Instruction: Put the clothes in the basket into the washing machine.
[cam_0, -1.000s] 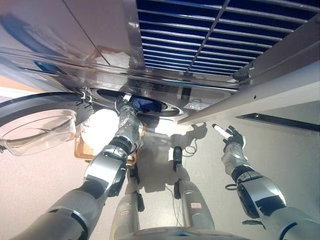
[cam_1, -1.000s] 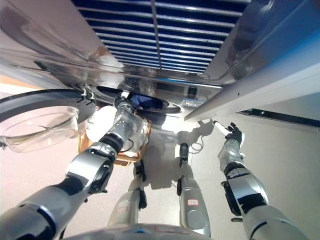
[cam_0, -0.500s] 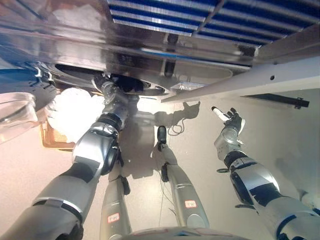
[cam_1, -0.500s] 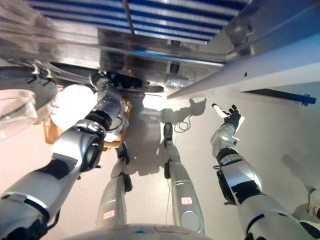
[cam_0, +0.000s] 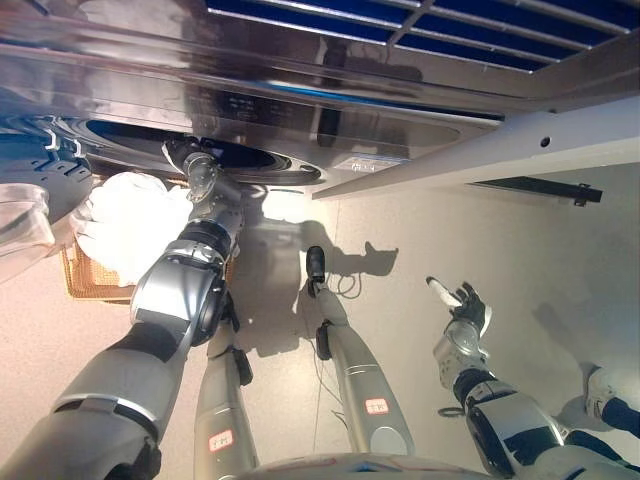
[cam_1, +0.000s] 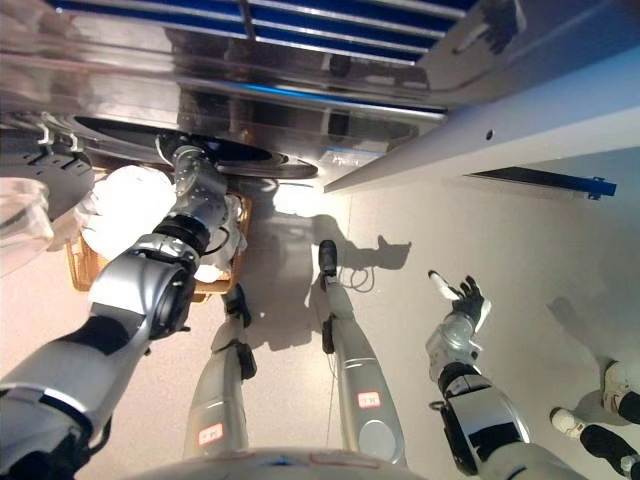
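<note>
The washing machine's round opening (cam_0: 240, 162) shows dark under its shiny front panel (cam_0: 300, 95). My left arm reaches up to the middle of the opening, where my left hand (cam_0: 184, 157) sits inside; its fingers cannot be made out. Just left of that arm, a wicker basket (cam_0: 88, 287) on the floor holds a heap of white clothes (cam_0: 130, 215). My right hand (cam_0: 462, 305) hovers over the bare floor far to the right, open with fingers spread and holding nothing.
The machine's glass door (cam_0: 22, 215) hangs swung out at the far left, beside the basket. A pale cabinet edge (cam_0: 480, 160) runs right of the machine. A person's shoes (cam_1: 612, 385) stand at the lower right.
The camera has shifted. My left hand has moved lower in the opening. My right hand has moved at about the same height, still spread.
</note>
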